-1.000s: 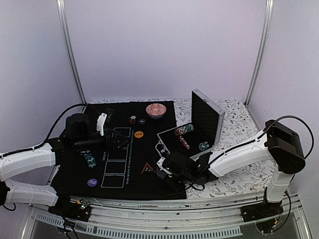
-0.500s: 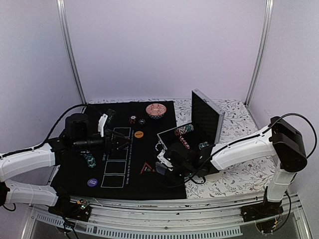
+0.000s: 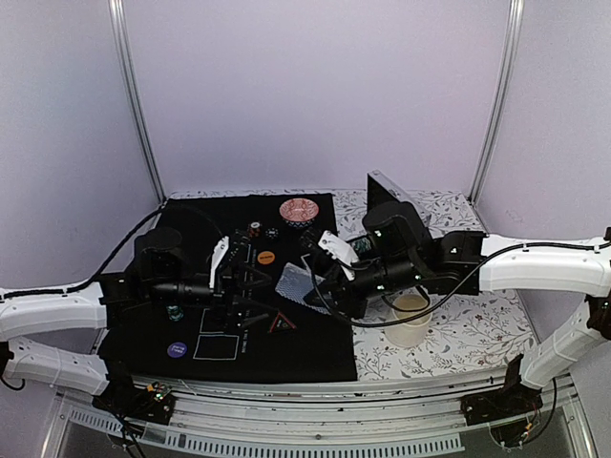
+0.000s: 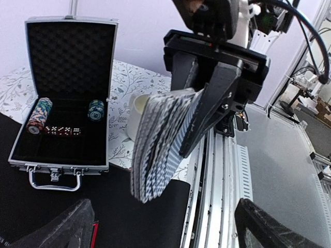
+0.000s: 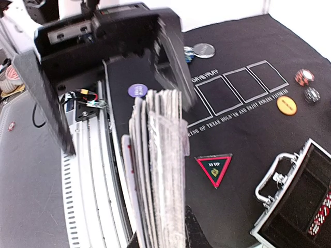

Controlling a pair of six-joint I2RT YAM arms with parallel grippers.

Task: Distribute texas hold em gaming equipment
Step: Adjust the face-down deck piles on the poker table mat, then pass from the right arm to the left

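My right gripper (image 3: 323,279) is shut on a stack of grey-blue-backed playing cards (image 3: 294,283), held above the black mat (image 3: 315,358); the cards (image 5: 159,170) show edge-on in the right wrist view. Facing it from the left, my left gripper (image 3: 256,294) stands open and empty, its fingers (image 4: 59,227) wide apart just short of the cards (image 4: 160,144). On the mat lie a red triangle marker (image 5: 213,169), a purple disc (image 5: 137,90), an orange disc (image 5: 286,105) and striped chips (image 5: 304,77). More chips (image 4: 40,113) sit in the open case (image 4: 64,165).
A white cup (image 3: 410,320) stands on the patterned tablecloth right of the mat, under my right arm. The red patterned bowl (image 3: 299,210) is at the mat's far edge. The metal case (image 3: 387,196) stands open behind the right gripper. The table's rail (image 4: 227,170) runs along the near edge.
My right gripper has risen from the mat beside the case with the cards and swung left. My left gripper moved right toward it and opened wider. The white cup is now uncovered.
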